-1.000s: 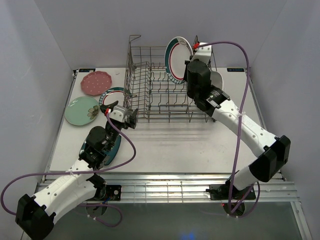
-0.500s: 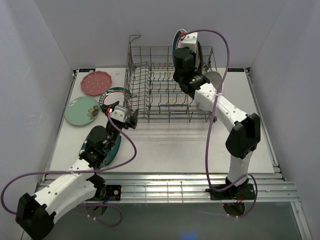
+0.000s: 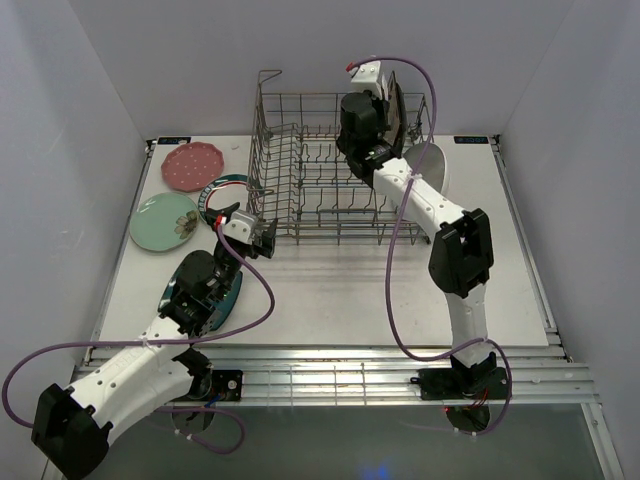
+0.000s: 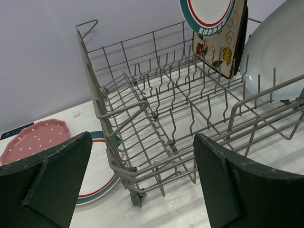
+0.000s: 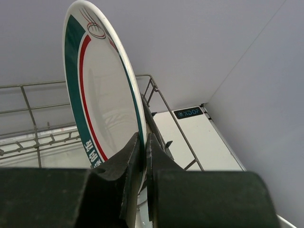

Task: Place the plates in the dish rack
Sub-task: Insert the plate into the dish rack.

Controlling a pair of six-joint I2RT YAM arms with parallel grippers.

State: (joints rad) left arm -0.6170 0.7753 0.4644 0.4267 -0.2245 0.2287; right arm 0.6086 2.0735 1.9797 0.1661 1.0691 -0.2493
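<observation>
Right gripper (image 5: 144, 142) clamped on the rimmed plate (image 5: 102, 95), held on edge over the rack's (image 3: 300, 190) far right end.
Lower it straight, edge down, between two tines; don't let go until it seats. Left gripper (image 4: 142, 178) hangs wide open, empty, at the rack's near left corner. Left wrist view shows a floral square (image 4: 221, 50) standing just behind your plate; in the top view it shows edge-on, just right of the right gripper.

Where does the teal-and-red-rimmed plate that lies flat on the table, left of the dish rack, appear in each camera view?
Top external: the table plate sits left of centre, beside the left wall of the dish rack.
Left wrist: lower left, by the rack's near corner.
Right wrist: not in it; the plate there is its twin, held in the right gripper.
Shared landmark: the dish rack, in all three views.
</observation>
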